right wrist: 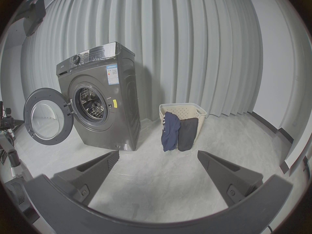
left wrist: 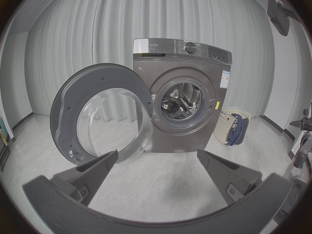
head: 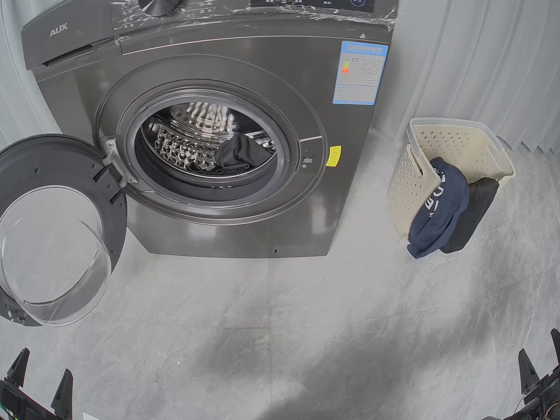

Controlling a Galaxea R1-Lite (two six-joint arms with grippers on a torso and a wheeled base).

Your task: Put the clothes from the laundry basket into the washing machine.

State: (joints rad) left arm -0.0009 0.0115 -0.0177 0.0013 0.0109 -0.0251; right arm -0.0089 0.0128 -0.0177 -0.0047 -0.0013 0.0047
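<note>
loading partly done
1 dark garment [head: 242, 151] lies in the washing machine [head: 233, 228]; navy top [head: 437, 214] and black garment [head: 472, 214] drape the laundry basket [head: 461, 141], maybe more inside; left gripper [left wrist: 156, 152] and right gripper [right wrist: 157, 153] gape empty.

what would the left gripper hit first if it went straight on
The left gripper would probably meet the open door near its hinge, else the washing machine front; depth is unclear.
</note>
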